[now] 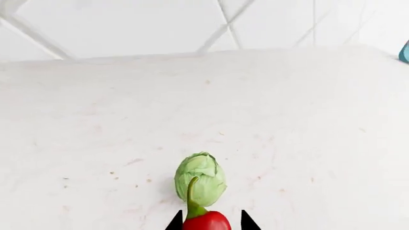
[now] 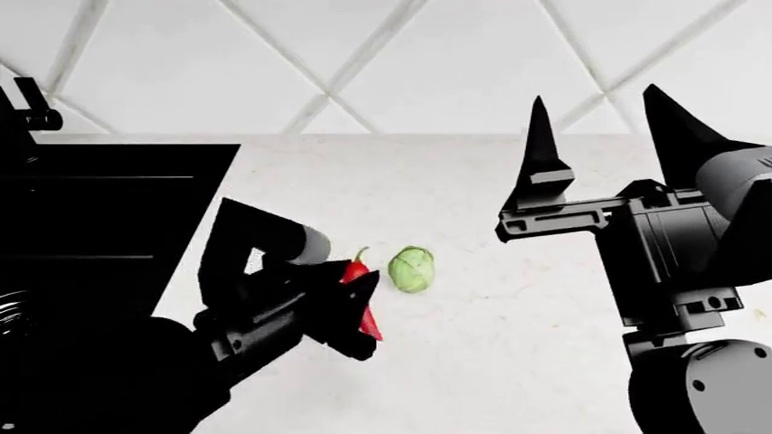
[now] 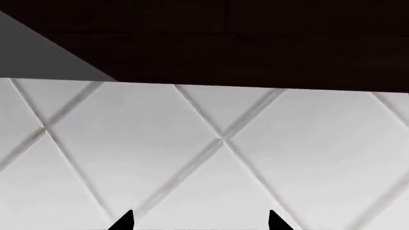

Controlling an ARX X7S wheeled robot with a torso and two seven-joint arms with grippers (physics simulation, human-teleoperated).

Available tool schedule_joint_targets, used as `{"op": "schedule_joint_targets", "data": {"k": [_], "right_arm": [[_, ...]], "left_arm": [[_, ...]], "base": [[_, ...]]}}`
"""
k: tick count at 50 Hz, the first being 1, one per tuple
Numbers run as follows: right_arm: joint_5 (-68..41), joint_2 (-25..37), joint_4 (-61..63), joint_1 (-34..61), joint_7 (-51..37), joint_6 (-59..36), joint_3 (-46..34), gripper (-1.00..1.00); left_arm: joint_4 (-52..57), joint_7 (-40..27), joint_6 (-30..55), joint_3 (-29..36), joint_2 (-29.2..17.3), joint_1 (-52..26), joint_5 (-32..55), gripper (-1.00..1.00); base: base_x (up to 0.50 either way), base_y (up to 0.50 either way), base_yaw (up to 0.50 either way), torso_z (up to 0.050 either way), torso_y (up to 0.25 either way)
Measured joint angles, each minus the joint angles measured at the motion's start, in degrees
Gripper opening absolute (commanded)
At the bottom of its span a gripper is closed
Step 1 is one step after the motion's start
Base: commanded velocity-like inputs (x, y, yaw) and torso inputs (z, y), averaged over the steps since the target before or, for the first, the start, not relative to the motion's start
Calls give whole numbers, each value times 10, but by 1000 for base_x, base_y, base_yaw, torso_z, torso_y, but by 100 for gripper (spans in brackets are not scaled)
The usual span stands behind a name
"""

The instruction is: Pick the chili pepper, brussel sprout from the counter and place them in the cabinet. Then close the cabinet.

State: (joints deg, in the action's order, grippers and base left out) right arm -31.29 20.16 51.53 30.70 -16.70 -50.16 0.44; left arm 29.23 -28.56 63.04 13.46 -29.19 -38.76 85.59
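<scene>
The white marble-look desk [image 2: 507, 298] runs back to a wall of white diamond tiles [image 3: 211, 158]. At its left edge lies a black sink basin [image 2: 97, 217]. The right end effector [image 2: 603, 136] is raised above the desk, its two pointed fingers spread wide and holding nothing. The left end effector [image 2: 356, 303] sits low, its fingers closed on the chili pepper [image 1: 206, 220]. The brussel sprout [image 1: 200, 178] rests on the desk just beside the pepper's green stem.
</scene>
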Motion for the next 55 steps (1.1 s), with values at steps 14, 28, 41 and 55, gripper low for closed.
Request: {"op": "schedule_joint_targets", "data": {"k": [14,28,41,55], "right_arm": [[-116,-21,-41,71,-8,-113,8,100],[-184,-52,-175,189,20,-198,-32,100],[-218,-81,-256,252,26,-242,-51,100],[-221,-89,-335,263,32,-262,-88,100]], "left_arm": [[41,66,-85,-109,-46,20,-38,-100],[54,121,-138,-156,-62,54,-89,-100],[61,144,-158,-166,-69,77,-115,-100],[61,159,-165,-162,-71,90,-128,-100]], "base": [[0,0,0,0,0],[0,0,0,0,0],[0,0,0,0,0],[0,0,0,0,0]]}}
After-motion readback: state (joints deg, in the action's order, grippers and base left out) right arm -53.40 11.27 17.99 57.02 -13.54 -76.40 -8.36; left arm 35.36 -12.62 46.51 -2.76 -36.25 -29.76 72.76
